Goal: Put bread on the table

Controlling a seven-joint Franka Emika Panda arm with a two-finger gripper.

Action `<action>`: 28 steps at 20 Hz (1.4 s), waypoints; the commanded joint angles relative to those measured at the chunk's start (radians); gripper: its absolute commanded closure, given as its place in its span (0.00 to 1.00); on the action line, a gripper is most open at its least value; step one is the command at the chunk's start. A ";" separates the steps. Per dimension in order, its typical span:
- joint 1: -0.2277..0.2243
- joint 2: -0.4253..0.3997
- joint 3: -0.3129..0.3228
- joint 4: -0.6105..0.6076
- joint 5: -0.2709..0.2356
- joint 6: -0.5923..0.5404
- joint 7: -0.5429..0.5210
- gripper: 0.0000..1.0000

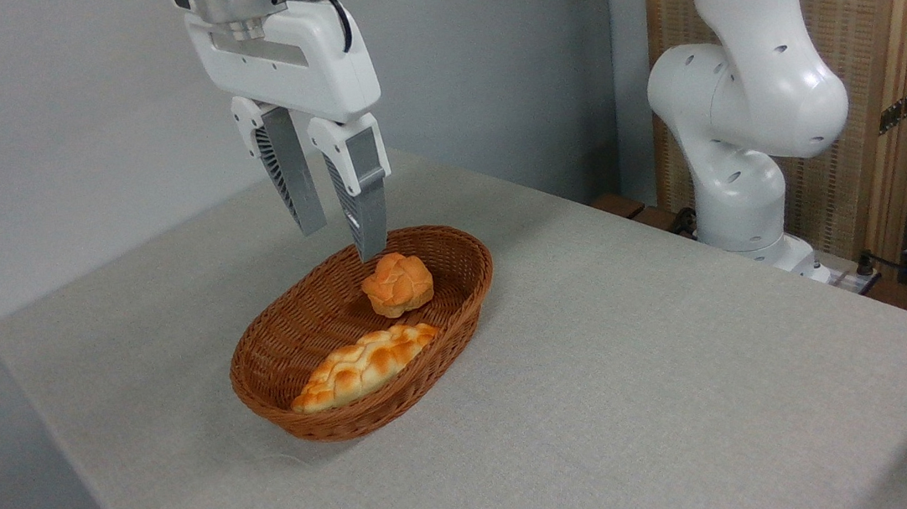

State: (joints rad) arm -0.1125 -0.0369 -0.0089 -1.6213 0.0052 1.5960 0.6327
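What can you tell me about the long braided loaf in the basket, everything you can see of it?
The bread is a long, leaf-shaped loaf, pale cream with golden-orange browned bumps in a braided pattern. It looks whole. It lies flat in the near half of the brown wicker basket, along its front wall, its pointed end toward the lower left. The round bun sits just behind it, close but seemingly apart. The hand hangs open above the basket's far side, not touching the loaf.

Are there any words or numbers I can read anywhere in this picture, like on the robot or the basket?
No, there is nothing to read here.
The claw and the white robot arm carry no letters or numbers.
The basket, the bread, the round bun and the table have no labels or signs either.
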 commanded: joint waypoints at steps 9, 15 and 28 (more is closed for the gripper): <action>0.010 -0.003 -0.008 -0.018 -0.014 0.007 -0.005 0.00; 0.010 -0.003 -0.008 -0.020 -0.002 0.007 -0.005 0.00; 0.011 -0.003 -0.002 -0.018 -0.005 0.005 0.022 0.00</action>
State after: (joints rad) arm -0.1082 -0.0287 -0.0114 -1.6282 0.0053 1.5960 0.6363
